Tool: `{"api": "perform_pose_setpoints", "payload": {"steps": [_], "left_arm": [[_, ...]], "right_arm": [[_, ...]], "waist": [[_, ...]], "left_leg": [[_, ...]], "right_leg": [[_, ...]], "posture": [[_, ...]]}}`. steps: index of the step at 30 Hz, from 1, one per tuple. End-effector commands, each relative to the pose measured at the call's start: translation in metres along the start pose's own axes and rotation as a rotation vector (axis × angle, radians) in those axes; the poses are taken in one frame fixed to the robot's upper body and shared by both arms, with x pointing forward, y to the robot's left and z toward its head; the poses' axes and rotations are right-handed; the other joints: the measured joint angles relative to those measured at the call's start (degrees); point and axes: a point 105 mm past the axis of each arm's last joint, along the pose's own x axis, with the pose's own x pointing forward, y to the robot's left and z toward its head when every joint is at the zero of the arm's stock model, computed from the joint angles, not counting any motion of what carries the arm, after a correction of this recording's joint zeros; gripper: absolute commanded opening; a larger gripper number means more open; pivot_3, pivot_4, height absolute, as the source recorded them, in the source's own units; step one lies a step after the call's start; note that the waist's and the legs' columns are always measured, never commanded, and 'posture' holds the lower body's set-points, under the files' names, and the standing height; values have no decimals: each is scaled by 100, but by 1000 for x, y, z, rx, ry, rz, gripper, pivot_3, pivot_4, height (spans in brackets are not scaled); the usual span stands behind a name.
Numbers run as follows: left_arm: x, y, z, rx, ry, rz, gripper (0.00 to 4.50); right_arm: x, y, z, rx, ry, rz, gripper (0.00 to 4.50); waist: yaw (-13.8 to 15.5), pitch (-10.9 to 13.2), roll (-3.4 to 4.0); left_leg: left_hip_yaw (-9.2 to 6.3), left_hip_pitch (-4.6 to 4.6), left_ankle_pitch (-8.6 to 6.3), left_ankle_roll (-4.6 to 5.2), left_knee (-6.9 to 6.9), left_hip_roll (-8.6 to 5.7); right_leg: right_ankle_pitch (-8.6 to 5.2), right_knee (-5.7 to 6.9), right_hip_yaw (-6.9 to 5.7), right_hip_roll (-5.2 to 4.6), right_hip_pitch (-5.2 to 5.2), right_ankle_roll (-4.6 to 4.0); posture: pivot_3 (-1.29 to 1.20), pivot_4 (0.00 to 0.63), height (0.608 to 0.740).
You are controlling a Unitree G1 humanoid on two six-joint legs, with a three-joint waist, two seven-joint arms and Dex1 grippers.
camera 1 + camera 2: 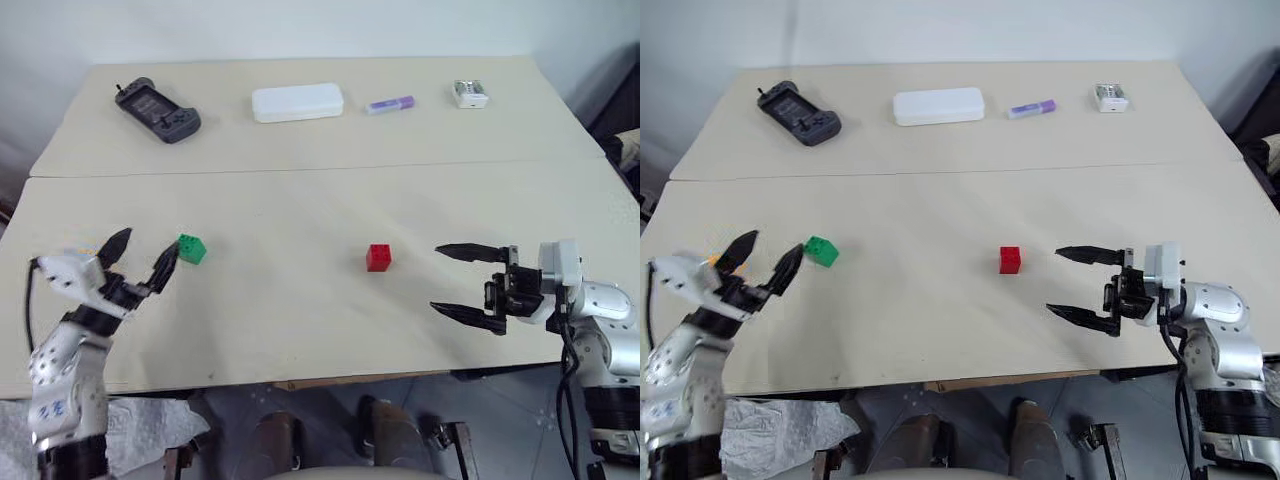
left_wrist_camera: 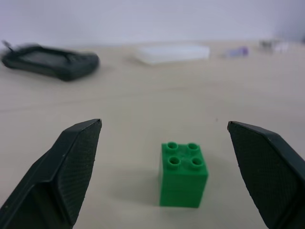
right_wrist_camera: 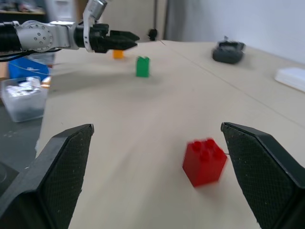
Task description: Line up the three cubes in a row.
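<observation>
The green cube [image 1: 191,248] stands at the table's left, just beyond my left gripper [image 1: 148,245], which is open, its fingers spread wider than the cube and short of it. In the left wrist view the green cube [image 2: 183,174] lies between and ahead of the fingertips. The red cube [image 1: 379,257] sits near the table's middle. To its right my right gripper [image 1: 438,278] points at it, open, with a gap between them. The right wrist view shows the orange-yellow cube [image 3: 117,54] on the table behind the left gripper.
Along the far side lie a dark handheld game controller [image 1: 158,110], a white rectangular case [image 1: 297,102], a small purple item [image 1: 389,104] and a small white boxy item [image 1: 470,94]. A seam [image 1: 300,170] crosses the table. Bins [image 3: 24,90] stand beyond the table's near edge, toward its left end.
</observation>
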Motion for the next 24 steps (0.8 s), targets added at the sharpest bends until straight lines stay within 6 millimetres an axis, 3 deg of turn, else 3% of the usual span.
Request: {"api": "perform_pose_setpoints", "payload": {"steps": [1, 4, 7, 13, 15, 19, 22, 24], "left_arm": [[10, -1, -8, 18, 52, -35, 4500], [10, -7, -16, 59, 101, -54, 4500], [7, -10, -21, 52, 109, -38, 3907], [8, -18, -20, 67, 107, -80, 2021], [13, -31, -14, 142, 99, -260, 1467], [29, -46, 21, 108, 5, -609, 1464], [38, -57, 31, 144, 18, -794, 1464], [53, -77, 33, 231, 46, -998, 1464]], "right_arm": [[2, 3, 12, -50, -13, -11, 4480], [3, 4, 13, -52, -14, -22, 4480], [5, 3, 13, -56, -18, -33, 4500], [4, 5, 11, -53, -15, -40, 4500], [0, 7, 11, -38, -9, -51, 4500], [-10, 13, 7, -12, 24, -74, 4500], [-15, 17, 8, -6, 41, -91, 4500], [-26, 22, 7, 8, 68, -125, 4500]], "waist": [[-19, 1, -1], [-22, 1, -2], [-19, 2, -3], [19, 1, -3], [63, 2, -3], [145, 2, -4], [115, 0, 0], [123, 0, 1]], "left_leg": [[0, -2, 0, 0, -1, 1], [0, -4, 0, 0, 1, 2], [0, -2, 0, 0, 4, 3], [-3, -1, 0, -1, 12, 6], [-4, -1, 0, -1, 11, 6], [-5, -7, 0, -2, 20, 5], [-6, -10, 0, -1, 21, -2], [0, -4, -1, 3, 14, -8]], "right_leg": [[0, 0, -2, 1, -1, 0], [0, -2, -4, 2, -1, 0], [0, -2, -2, 0, 2, 0], [0, 2, -1, -6, 5, 1], [0, 2, -1, -6, 4, 0], [0, 3, -9, -4, 4, 0], [1, 3, -10, -8, 5, 2], [2, 2, -6, -8, 6, 3]], "posture": [[0, 150, 740], [0, 150, 740], [0, 150, 740], [0, 150, 740], [0, 150, 740], [0, 150, 740], [0, 150, 740], [0, 150, 740]]}}
